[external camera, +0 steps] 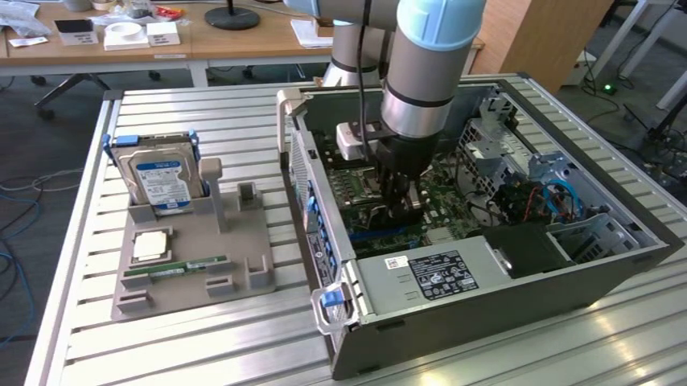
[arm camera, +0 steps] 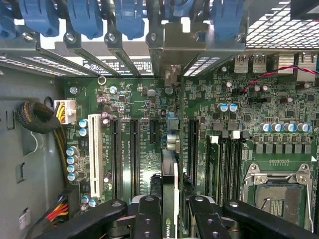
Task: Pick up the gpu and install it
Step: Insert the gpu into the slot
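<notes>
Gpu (arm camera: 169, 169) stands edge-on between the black fingers (arm camera: 148, 219) of our gripper (arm camera: 173, 205), which we see clamped on it, inside the open computer case (external camera: 516, 265), just above the motherboard (arm camera: 144, 99); beyond it we see long expansion slots (arm camera: 133, 154) and the CPU socket (arm camera: 279, 194), then blue latches (arm camera: 87, 17) along the case's rear edge

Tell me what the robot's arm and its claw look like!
The arm is a fat silvery-grey tube with a light blue cap at its joint and a black band around it. A thin black cable runs down beside it, and a small white block sits by the wrist. The gripper is black, with chunky fingers dotted with round screw heads.
</notes>
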`<move>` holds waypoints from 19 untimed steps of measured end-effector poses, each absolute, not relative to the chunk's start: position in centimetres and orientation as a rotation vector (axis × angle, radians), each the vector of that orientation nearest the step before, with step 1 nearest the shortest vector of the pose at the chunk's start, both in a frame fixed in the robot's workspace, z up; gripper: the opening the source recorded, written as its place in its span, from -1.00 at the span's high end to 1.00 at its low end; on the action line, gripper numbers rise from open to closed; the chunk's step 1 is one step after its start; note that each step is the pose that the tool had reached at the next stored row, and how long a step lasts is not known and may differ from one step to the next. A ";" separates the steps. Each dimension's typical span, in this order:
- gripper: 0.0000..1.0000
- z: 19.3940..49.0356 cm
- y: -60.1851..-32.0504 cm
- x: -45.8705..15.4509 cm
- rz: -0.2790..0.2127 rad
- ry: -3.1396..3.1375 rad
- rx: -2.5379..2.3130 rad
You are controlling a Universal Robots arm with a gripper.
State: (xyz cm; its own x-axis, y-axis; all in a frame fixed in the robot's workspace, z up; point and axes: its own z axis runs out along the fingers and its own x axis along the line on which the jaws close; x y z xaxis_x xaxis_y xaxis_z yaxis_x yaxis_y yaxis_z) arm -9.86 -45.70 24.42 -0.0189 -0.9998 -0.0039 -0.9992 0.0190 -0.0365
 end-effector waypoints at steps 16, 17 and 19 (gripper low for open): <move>0.47 24.3 -45.7 -9.9 -0.036 2.222 -2.180; 0.47 24.3 -45.7 -9.9 -0.036 2.222 -2.180; 0.47 24.2 -45.7 -10.0 -0.036 2.222 -2.181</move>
